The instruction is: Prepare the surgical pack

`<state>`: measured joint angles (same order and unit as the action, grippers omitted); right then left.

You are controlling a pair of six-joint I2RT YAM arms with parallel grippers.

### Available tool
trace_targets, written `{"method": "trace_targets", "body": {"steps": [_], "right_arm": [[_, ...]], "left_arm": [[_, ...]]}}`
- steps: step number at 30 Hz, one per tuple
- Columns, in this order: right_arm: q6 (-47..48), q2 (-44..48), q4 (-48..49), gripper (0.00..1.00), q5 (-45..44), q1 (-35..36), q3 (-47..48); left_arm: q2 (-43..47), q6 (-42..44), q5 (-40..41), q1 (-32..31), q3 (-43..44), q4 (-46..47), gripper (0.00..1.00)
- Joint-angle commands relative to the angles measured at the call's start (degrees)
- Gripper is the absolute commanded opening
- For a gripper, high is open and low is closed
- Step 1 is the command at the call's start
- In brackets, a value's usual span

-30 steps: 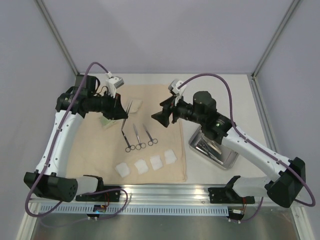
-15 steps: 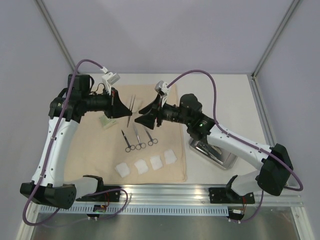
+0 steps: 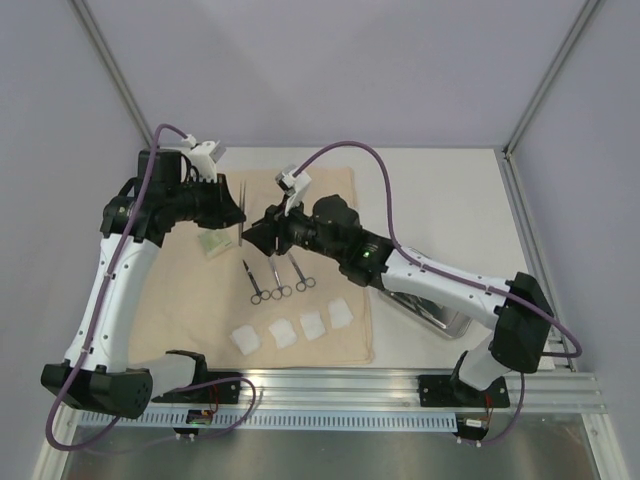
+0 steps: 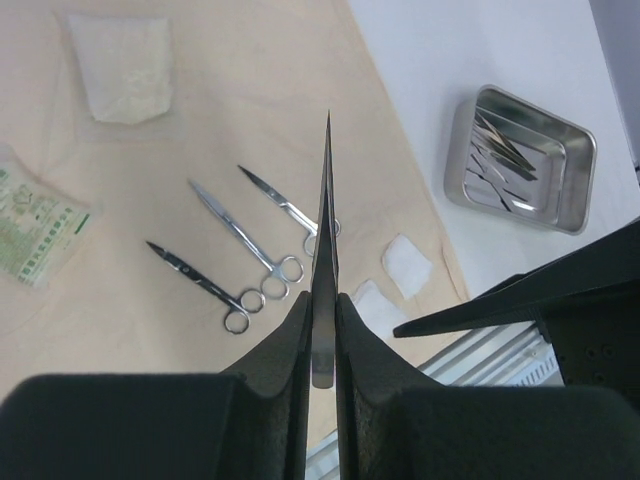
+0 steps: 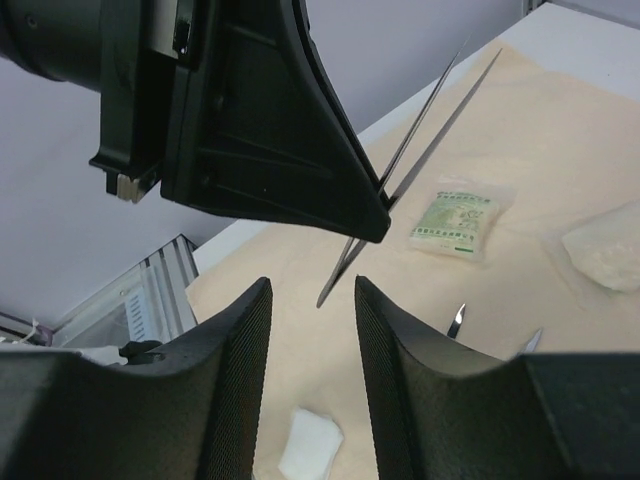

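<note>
Seeing left gripper pinching the tweezers partway along, holding them in the air over the far-left part of the beige cloth. We see the right gripper just beside it, fingers spread, gripping nothing. In the right wrist view the tweezers' lower end lines up with that gap, but we can't tell whether it sits between the fingers. The cloth covers the left and middle of the table. On it we have three scissors side by side, four gauze squares in a row toward the near edge, and a green packet toward the left edge. The steel tray sits on bare table off the cloth's right side, with instruments inside.
</note>
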<state>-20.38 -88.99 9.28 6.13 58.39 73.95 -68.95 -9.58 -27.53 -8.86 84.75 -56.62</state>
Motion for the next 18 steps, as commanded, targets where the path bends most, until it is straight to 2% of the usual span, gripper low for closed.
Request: {"method": "trace_targets", "body": {"steps": [1, 6, 18], "right_arm": [[-1.6, -3.6, -2.2, 0.41, -3.9, 1.1, 5.8], [-2.1, -5.8, -5.1, 0.35, -7.9, 1.3, 8.5], [-2.8, -9.8, -6.3, 0.32, -4.7, 1.3, 10.9]], "left_arm": [[0.9, -2.8, 2.0, -0.1, -0.5, 1.9, 0.0], [1.2, -2.7, 2.3, 0.0, -0.4, 1.6, 0.0], [0.6, -3.1, 1.3, 0.0, -1.2, 2.0, 0.0]]}}
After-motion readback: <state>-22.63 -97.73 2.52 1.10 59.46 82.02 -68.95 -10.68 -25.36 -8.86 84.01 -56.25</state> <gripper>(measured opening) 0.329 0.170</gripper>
